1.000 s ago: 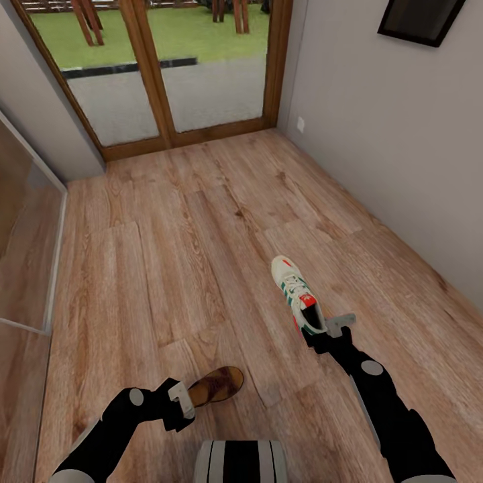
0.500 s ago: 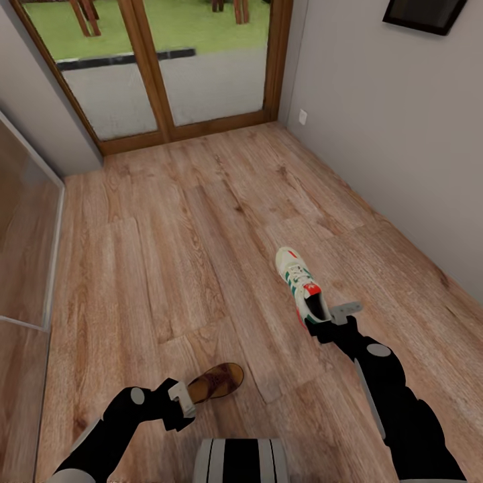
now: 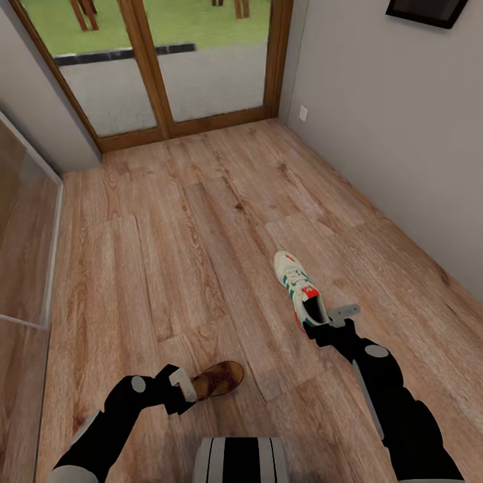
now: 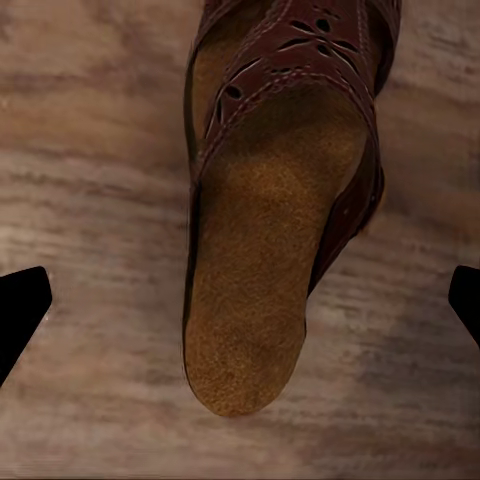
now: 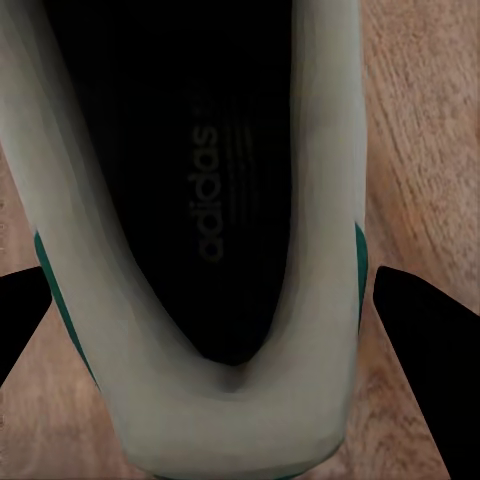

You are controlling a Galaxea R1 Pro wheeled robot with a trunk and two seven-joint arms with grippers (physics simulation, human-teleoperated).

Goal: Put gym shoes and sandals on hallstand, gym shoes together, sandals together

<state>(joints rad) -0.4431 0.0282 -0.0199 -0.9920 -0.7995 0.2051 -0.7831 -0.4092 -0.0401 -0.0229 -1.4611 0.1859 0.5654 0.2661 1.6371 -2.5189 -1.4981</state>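
Note:
One off-white gym shoe (image 3: 296, 285) with green stripes and a red tongue lies low over the corridor floor (image 3: 188, 248), toe pointing away from me. My right gripper (image 3: 323, 323) sits at its heel, and the fingers (image 5: 425, 360) press both sides of the heel collar (image 5: 230, 410). Whether the sole is off the planks I cannot tell. A dark brown sandal (image 3: 220, 378) lies on the floor at the lower left. My left gripper (image 3: 182, 390) is open at its heel end. The sandal's heel (image 4: 250, 330) lies between the widely spread fingertips (image 4: 20, 310), which do not touch it. The hallstand is out of view.
A grey wall (image 3: 402, 147) runs along the right. Wood-framed glass doors (image 3: 154, 74) close the far end. A glass panel (image 3: 23, 241) stands along the left. Bare planks stretch between me and the doors.
The camera has shifted a little, so the whole scene slid. My left gripper has moved closer to the sandal's heel. The right gripper and the gym shoe keep the same relation.

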